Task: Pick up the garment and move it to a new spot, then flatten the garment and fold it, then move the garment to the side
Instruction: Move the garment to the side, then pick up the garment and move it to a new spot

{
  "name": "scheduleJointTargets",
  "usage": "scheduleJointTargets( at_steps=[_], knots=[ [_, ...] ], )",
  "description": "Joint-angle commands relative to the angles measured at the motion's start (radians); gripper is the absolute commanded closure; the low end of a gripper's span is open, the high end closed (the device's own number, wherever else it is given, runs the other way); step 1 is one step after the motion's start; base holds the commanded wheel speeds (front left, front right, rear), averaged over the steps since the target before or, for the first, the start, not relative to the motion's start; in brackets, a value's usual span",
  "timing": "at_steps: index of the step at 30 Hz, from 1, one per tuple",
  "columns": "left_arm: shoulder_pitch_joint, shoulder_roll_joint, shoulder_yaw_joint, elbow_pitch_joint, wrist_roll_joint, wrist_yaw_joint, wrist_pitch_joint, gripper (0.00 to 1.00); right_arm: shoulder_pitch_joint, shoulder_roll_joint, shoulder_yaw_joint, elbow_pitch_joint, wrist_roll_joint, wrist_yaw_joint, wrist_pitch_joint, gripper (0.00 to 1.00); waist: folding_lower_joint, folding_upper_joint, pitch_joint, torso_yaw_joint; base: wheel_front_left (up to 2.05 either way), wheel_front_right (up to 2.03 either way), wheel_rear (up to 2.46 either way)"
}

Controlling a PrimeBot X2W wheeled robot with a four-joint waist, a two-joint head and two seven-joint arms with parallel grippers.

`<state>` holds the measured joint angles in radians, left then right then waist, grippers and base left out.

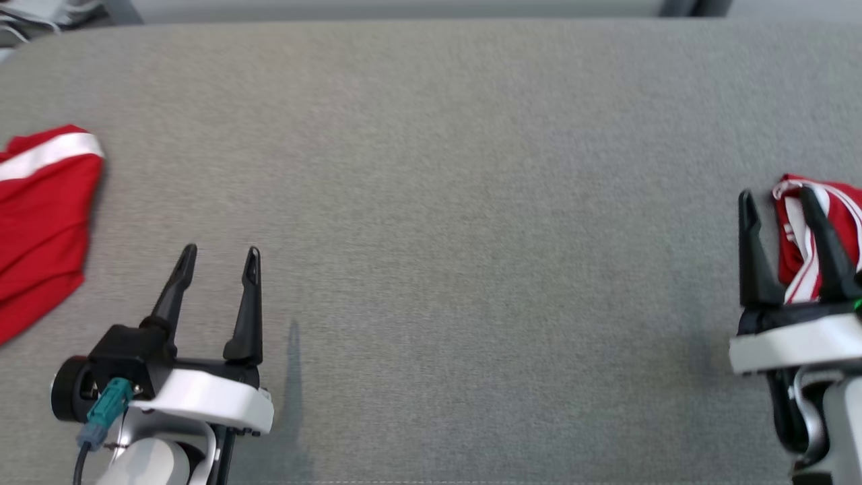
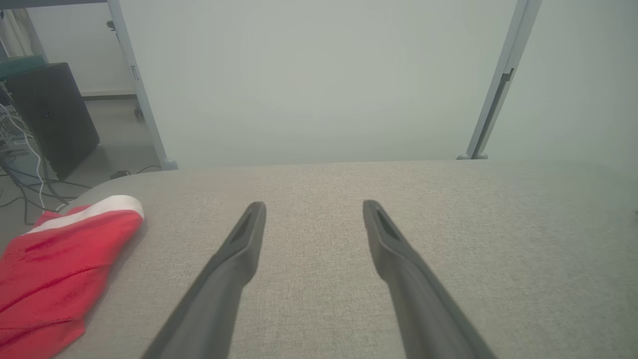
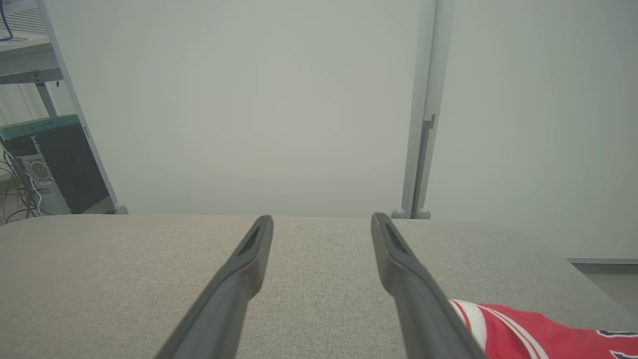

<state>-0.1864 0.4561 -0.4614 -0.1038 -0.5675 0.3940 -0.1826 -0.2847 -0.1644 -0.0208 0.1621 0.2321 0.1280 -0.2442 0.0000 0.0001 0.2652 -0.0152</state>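
Note:
A red garment with a white band [image 1: 40, 222] lies flat at the left edge of the grey fabric table [image 1: 431, 168]; in the left wrist view this garment [image 2: 55, 269] sits to the left of the fingers. A second red piece with white stripes [image 1: 847, 219] lies folded at the right edge, partly behind my right gripper's fingers, and shows as red striped cloth [image 3: 538, 334] low right in the right wrist view. My left gripper [image 1: 222, 250] [image 2: 314, 204] is open over bare table, right of the flat garment. My right gripper [image 1: 774, 195] [image 3: 322, 217] is open too, holding nothing.
Beyond the table's far edge stand pale partition panels with metal posts [image 3: 421, 124]. A dark computer case [image 2: 50, 114] and loose cables [image 2: 25, 184] sit on the floor off the far left corner. The wide middle of the table separates both arms.

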Motion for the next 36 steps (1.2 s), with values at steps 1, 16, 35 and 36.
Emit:
scheduleJointTargets(
  at_steps=[1,16,35,36],
  knots=[
    [-0.007,0.020,0.038,-0.011,-0.015,0.001,-0.009,0.00,0.034,0.007,0.016,-0.039,-0.010,0.003,0.012,0.00,0.0000,-0.0001,-0.064,0.057,0.00,0.00,0.00],
    [0.096,0.015,0.018,0.059,-0.051,-0.024,-0.030,0.00,0.306,0.084,-0.013,-0.102,-0.062,0.003,0.044,0.00,0.0000,-0.0001,-0.221,0.067,0.00,0.00,0.00],
    [0.115,0.030,0.032,0.063,-0.062,-0.008,-0.034,0.00,0.337,0.108,-0.032,-0.138,-0.071,0.003,0.050,0.00,0.0000,-0.0001,-0.224,0.067,0.00,0.00,0.00],
    [0.114,0.029,0.032,0.063,-0.062,-0.008,-0.034,0.00,0.337,0.108,-0.033,-0.138,-0.072,0.003,0.050,0.00,0.0000,-0.0001,-0.224,0.068,0.00,0.00,0.00]
  ],
)
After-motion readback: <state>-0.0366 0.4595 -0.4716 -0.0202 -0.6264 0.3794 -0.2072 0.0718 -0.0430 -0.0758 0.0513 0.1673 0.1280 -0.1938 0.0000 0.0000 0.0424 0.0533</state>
